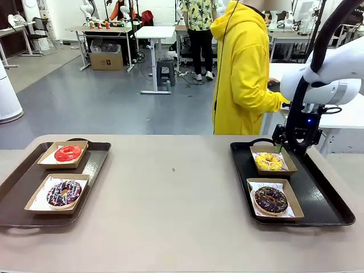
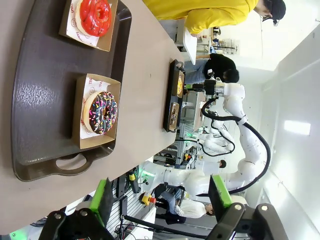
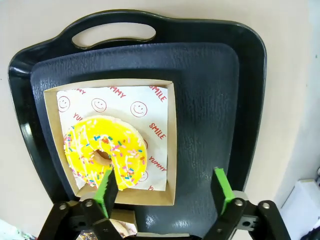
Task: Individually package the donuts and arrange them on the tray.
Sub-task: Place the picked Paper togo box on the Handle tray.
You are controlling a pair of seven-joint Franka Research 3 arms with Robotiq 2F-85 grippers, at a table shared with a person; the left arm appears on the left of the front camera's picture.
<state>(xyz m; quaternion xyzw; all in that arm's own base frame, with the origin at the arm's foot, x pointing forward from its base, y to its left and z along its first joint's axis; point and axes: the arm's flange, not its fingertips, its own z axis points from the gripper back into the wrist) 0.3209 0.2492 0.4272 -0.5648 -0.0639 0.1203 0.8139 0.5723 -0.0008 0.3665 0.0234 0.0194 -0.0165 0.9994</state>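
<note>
Your right claw point(image 3: 162, 192) stood released, green pads spread wide and nothing between them, right above the near edge of the shallow brown cardboard box point(image 3: 170, 150) holding the yellow-crumbed ring donut point(image 3: 106, 152). That donut sat just beyond the claw's one pad, nested on smiley-printed white paper, which reads as a boxed donut already set down on the black plastic tray point(image 3: 210, 100). In the front view the chocolate-brown ring donut point(image 1: 271, 199) lay in its own box nearer the robot than the claw, on the same tray; the two boxes were near each other but apart.

Your left claw point(image 2: 162, 200) was also released and empty, hanging clear of the tabletop point(image 1: 170, 199). Ahead of it, on the dark brown tray point(image 2: 45, 100), the dark purple sprinkled ring donut point(image 2: 101, 112) sat in the nearer box and the glossy red ring donut point(image 2: 95, 15) in the farther one.

All four looked packaged and arranged. Beyond the right claw the tray floor was bare up to the raised handle rim, so you had open room to lift straight up; mind the box wall under the pads.
</note>
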